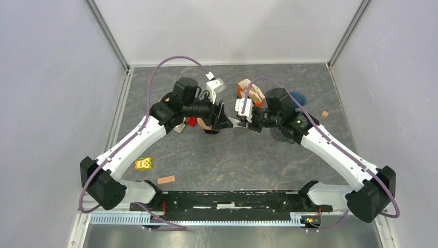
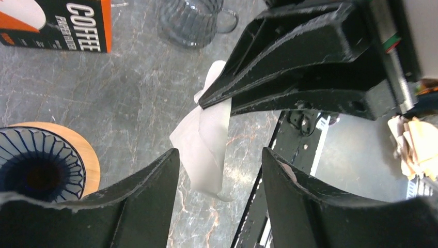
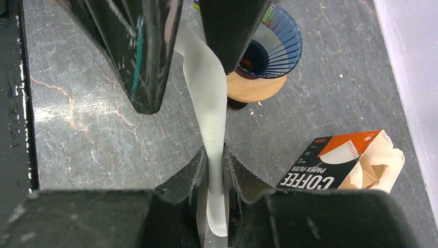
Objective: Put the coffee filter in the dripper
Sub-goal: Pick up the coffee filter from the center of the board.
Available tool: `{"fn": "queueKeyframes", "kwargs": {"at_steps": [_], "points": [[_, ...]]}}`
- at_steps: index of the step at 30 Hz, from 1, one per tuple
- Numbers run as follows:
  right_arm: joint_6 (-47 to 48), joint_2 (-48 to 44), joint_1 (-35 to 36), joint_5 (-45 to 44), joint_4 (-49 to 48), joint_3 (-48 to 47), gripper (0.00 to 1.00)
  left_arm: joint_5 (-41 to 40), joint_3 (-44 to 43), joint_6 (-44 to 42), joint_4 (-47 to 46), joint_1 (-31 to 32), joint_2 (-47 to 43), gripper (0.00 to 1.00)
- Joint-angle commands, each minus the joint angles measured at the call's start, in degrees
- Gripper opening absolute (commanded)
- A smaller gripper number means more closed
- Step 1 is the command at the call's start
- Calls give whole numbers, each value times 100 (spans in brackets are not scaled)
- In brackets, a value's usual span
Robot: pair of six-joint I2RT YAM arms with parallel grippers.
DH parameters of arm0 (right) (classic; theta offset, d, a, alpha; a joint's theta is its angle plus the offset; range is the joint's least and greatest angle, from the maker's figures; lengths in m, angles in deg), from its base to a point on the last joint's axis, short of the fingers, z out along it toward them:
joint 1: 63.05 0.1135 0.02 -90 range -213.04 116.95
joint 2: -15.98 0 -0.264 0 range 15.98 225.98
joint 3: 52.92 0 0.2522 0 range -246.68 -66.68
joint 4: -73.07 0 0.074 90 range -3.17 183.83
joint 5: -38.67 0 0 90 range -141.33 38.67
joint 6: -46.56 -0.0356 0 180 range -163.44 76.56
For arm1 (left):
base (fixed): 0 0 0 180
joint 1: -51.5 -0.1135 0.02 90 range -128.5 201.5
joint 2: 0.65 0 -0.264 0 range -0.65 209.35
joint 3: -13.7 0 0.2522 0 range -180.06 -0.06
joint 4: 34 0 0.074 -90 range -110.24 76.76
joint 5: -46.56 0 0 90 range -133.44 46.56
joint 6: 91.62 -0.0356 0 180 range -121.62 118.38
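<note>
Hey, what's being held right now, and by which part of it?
The right gripper pinches the coffee filter near one end. The left gripper is open around the other end, not gripping it.

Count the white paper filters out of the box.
1: the white filter is pinched in the right gripper, its free end inside the open left gripper. Others may be hidden.

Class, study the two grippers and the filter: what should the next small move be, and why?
Probably close the left gripper on the filter. The right gripper pinches one end of it, flat and folded, while the left stands open around the other end. A second grip would likely let the arms spread it open before it goes into the dripper.
</note>
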Motion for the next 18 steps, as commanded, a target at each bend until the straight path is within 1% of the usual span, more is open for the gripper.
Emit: {"fn": "queueKeyframes", "kwargs": {"at_steps": [1,3,5,8,10,12,14,15,16,18], "points": [[-125,-166,-15,162,-117,-202,20,-306,-200,-869,291,161,54,64],[-130,-164,-16,162,-120,-210,20,-271,-189,-902,289,188,83,60],[-149,-149,-15,180,-112,-208,20,-215,-204,-860,264,211,123,51],[-172,-128,-20,218,-119,-198,20,-110,-214,-819,145,224,179,42],[-188,-114,-18,247,-124,-177,20,-53,-270,-821,125,233,223,33],[-195,-116,-16,281,-115,-168,21,-12,-306,-823,122,233,260,20],[-184,-133,-15,304,-82,-161,28,43,-308,-899,149,233,259,4],[-157,-142,-17,299,-48,-163,35,62,-315,-1075,214,233,230,2],[-112,-158,-15,267,2,-152,41,95,-341,-1430,372,233,197,2],[-12,-234,-19,186,112,-103,59,81,-430,-2295,827,234,117,2]]}}
